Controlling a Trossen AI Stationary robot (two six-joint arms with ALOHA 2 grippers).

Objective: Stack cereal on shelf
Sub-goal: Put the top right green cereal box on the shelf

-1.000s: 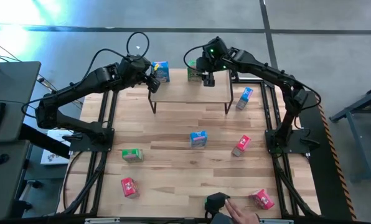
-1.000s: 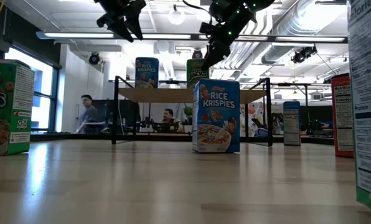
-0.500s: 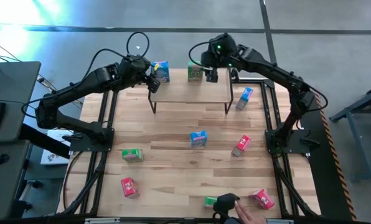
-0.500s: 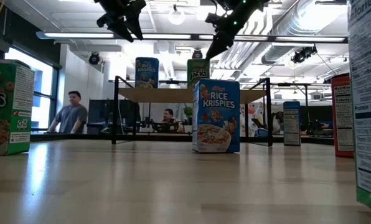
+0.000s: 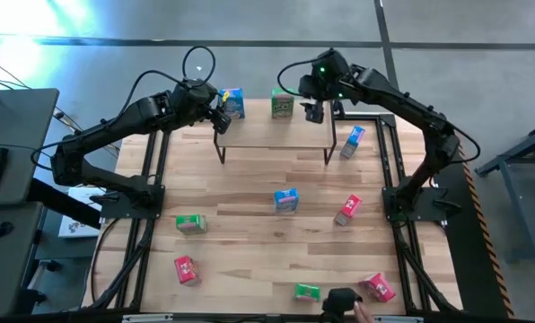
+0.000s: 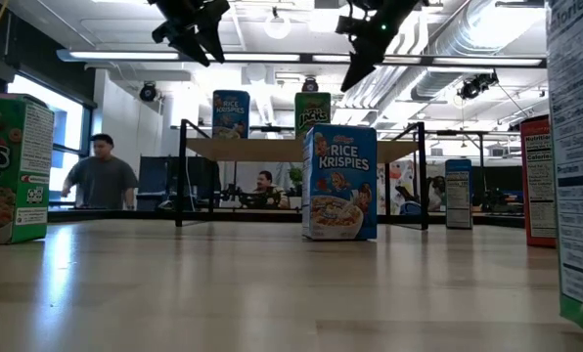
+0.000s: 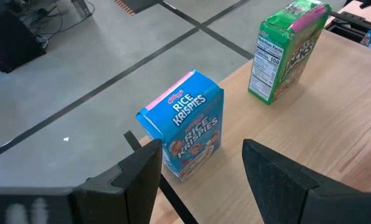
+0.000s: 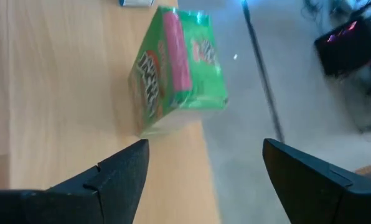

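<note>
Could topple the green box (image 5: 282, 106) standing at the shelf (image 5: 276, 135) back edge if the right gripper (image 5: 314, 113), fingers apart and empty, swings low; left gripper (image 5: 221, 121), parted, by the blue box (image 5: 233, 103).

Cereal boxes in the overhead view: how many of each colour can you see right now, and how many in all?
Blue boxes: 3, on the shelf, beside the shelf, mid-table
Green boxes: 3, on the shelf, table left, front edge
Red boxes: 3, at
Total: 9 boxes, 2 of them on the shelf
</note>
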